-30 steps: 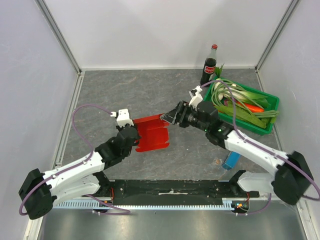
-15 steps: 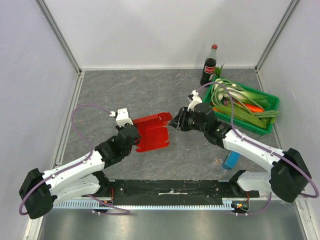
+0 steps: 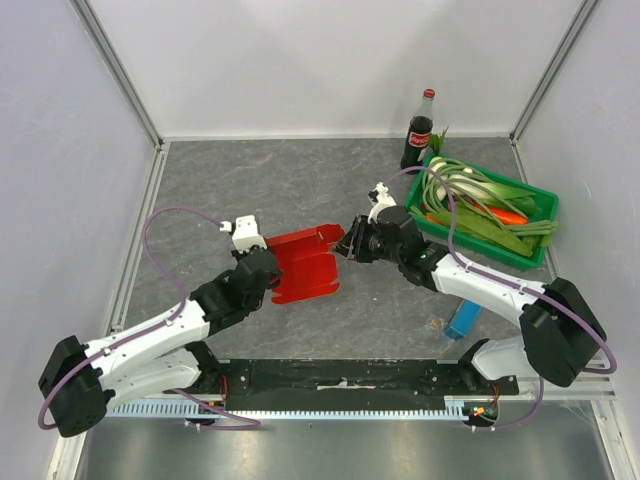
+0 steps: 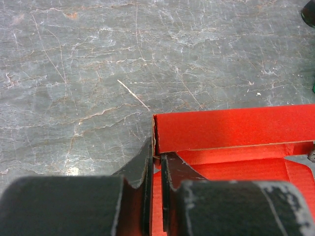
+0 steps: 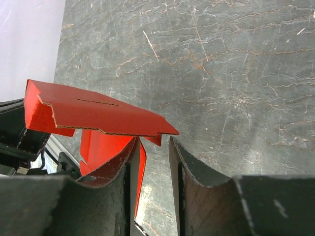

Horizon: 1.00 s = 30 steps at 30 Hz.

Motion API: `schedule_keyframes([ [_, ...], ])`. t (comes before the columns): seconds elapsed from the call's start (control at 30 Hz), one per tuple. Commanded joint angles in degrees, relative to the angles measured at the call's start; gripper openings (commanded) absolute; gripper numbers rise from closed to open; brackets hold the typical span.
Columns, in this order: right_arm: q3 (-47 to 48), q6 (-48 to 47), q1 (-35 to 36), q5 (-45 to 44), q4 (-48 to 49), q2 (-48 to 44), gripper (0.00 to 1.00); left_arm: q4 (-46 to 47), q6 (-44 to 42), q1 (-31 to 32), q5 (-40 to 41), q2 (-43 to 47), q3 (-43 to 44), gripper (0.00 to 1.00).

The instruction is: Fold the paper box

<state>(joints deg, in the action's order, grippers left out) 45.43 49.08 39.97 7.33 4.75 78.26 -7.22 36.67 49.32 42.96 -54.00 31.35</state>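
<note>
Grey marbled table fills the walled cell. Left of centre, the left claw is pinched shut on the far-left corner of the paper box; its wrist view shows thin cardboard clamped between the fingers. The box lies mid-frame, half formed, with its rear panel raised. At the panel's right end sits the right claw, jaws narrow but parted, with a red flap edge inside the gap against one finger. Far right stand a green crate and a bottle.

The sheet looks light and springy, apt to crease or slide. It is best held at edges close to the score lines, with one corner pinned.

Compared with a second ago, the rear panel stands about the same, the right claw has turned at its end, and the left arm has hardly shifted.
</note>
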Motion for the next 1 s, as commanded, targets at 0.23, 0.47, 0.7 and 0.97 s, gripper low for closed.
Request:
schedule_keyframes([
  [0.23,2.7,-0.1,1.3,-2.9,4.1,1.5,0.2,1.4,1.5,0.2,2.1,-0.8,2.7,0.02],
  [0.47,7.5,-4.3,5.2,-8.9,-2.4,2.3,0.04,1.3,1.3,0.2,1.5,-3.0,3.3,0.02],
  [0.7,11.3,-10.4,11.8,-18.9,-6.9,5.8,0.01,1.1,2.1,0.2,0.4,-3.9,4.5,0.02],
  [0.97,18.3,-17.5,19.7,-33.1,-12.0,13.1,0.04,-0.2,3.3,0.2,-0.4,-4.4,5.0,0.02],
])
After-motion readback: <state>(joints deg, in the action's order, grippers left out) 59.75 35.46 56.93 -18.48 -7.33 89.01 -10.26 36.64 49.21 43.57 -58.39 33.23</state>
